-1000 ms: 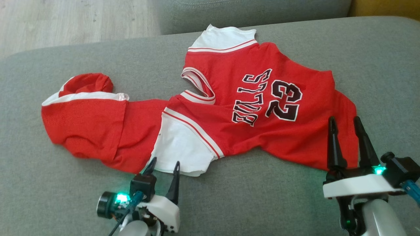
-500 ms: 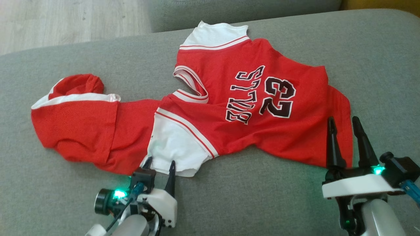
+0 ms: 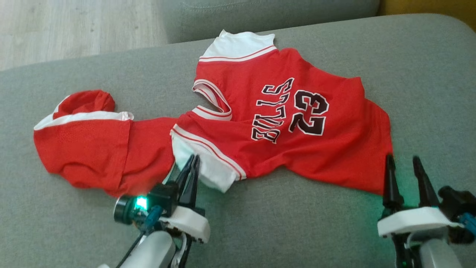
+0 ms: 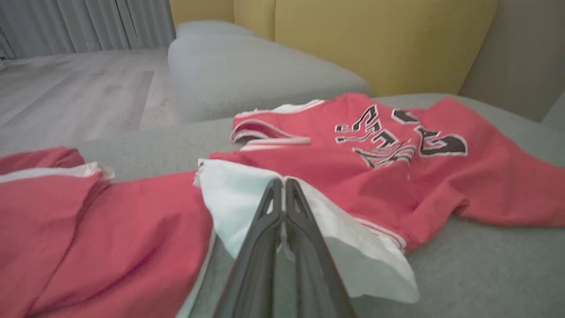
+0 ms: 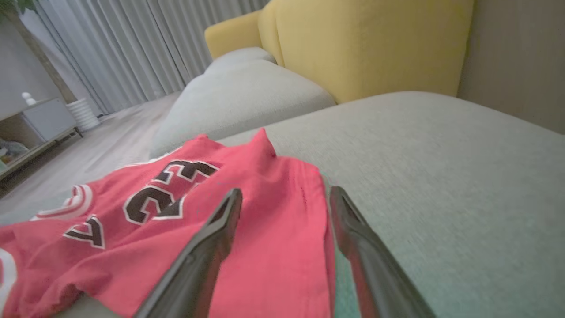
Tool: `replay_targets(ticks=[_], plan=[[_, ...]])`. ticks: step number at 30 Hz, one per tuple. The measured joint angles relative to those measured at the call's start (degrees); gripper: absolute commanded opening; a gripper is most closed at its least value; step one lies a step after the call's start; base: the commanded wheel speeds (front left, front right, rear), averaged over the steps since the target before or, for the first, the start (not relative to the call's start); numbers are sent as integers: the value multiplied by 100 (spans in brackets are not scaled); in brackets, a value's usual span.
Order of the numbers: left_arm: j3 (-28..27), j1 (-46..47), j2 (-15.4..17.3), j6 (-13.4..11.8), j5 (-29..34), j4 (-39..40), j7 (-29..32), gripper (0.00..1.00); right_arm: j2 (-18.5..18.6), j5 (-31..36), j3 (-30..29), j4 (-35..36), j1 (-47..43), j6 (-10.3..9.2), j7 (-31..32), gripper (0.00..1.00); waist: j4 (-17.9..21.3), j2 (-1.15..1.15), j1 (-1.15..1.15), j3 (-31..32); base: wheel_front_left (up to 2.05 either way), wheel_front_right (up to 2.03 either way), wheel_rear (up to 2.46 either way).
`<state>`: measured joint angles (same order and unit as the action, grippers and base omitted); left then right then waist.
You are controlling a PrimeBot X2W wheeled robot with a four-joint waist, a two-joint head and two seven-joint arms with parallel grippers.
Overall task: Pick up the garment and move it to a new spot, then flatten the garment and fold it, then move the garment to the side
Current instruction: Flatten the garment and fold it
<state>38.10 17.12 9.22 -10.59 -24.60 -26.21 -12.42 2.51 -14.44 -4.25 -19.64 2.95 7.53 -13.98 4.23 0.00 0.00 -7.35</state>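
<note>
The garment (image 3: 334, 149) is a red jersey with white sleeves and black "BULLS 23" lettering, lying crumpled on the grey sofa cushion (image 3: 297, 223). More red cloth with a white band (image 3: 81, 145) extends from it to the left. My left gripper (image 3: 190, 159) is shut on the near white sleeve (image 3: 217, 175). The left wrist view shows its fingers (image 4: 265, 221) pressed together over the sleeve (image 4: 234, 207), whose edge curls up off the cushion. At the garment's near right corner my right gripper (image 3: 403, 160) is open. Its fingers straddle the red hem (image 5: 282, 247) in the right wrist view.
A second grey cushion (image 3: 260, 11) lies beyond the garment, with wooden floor (image 3: 55, 29) at the far left. A yellow backrest (image 5: 375, 44) stands behind the sofa. Bare cushion stretches to the right (image 5: 441, 176) and along the near edge.
My left gripper pushed forward onto the white sleeve and shut on it, bunching the sleeve. My right gripper now sits lower, at the hem's corner. The head camera shifted slightly.
</note>
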Motion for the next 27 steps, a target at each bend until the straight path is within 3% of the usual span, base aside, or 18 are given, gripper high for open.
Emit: replay_targets(ticks=[13,20,21,22,23,27], plan=[[-530,-57,-25,-76,676,1555,-204,0,-1,-137,-143,-1334,272,0,697,100,-138,0,0,-3,0,0,0],[-737,-336,-85,3,972,1692,-204,0,21,-232,35,-1663,505,0,805,100,-200,0,0,-58,0,0,0],[-771,-336,-97,7,1011,1692,-204,0,26,-250,76,-1694,540,0,828,74,-203,0,0,-57,0,0,0],[-806,-336,-108,10,1040,1691,-204,0,33,-281,120,-1716,572,0,849,22,-205,0,0,-54,0,0,0],[-838,-336,-115,37,1063,1688,-204,0,45,-293,158,-1720,590,0,848,0,-204,0,0,-48,0,0,0],[-911,-341,-141,108,1106,1549,-204,0,20,-387,258,-1703,594,0,749,0,-179,0,0,8,0,0,0]])
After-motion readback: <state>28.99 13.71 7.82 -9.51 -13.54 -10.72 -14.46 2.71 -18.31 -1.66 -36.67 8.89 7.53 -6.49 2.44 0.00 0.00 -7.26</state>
